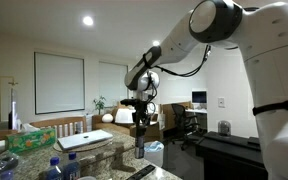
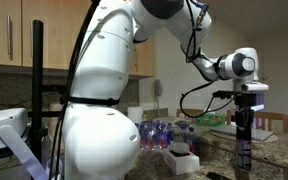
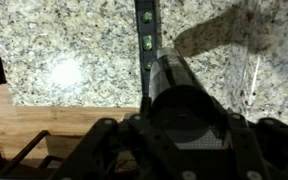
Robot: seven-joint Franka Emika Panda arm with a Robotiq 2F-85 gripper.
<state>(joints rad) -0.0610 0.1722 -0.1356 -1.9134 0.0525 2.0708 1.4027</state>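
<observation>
- The gripper [image 3: 179, 128] was clamped on a dark cylinder [image 3: 179, 88]. In the wrist view its fingers pressed against either side of the cylinder's upper end.
- In both exterior views the dark cylinder [image 1: 139, 143] [image 2: 244, 148] stood upright, hanging straight down from the gripper [image 1: 139, 117] [image 2: 246, 110].
- The cylinder's lower end hung a little above the speckled granite worktop [image 3: 74, 45].
- In the wrist view a narrow dark strip with green marks [image 3: 147, 35] ran along the cylinder's length, away from the gripper.
- A bright patch of reflected light [image 3: 64, 72] lay on the worktop to one side of the cylinder.
- A brown wooden surface [image 3: 44, 112] bordered the granite edge on the same side of the cylinder.
- In an exterior view a closed laptop [image 1: 84, 140] lay on the worktop beside the cylinder, not touching it.
- In an exterior view a pack of water bottles [image 2: 164, 133] stood well apart from the cylinder, near the robot's white body.
</observation>
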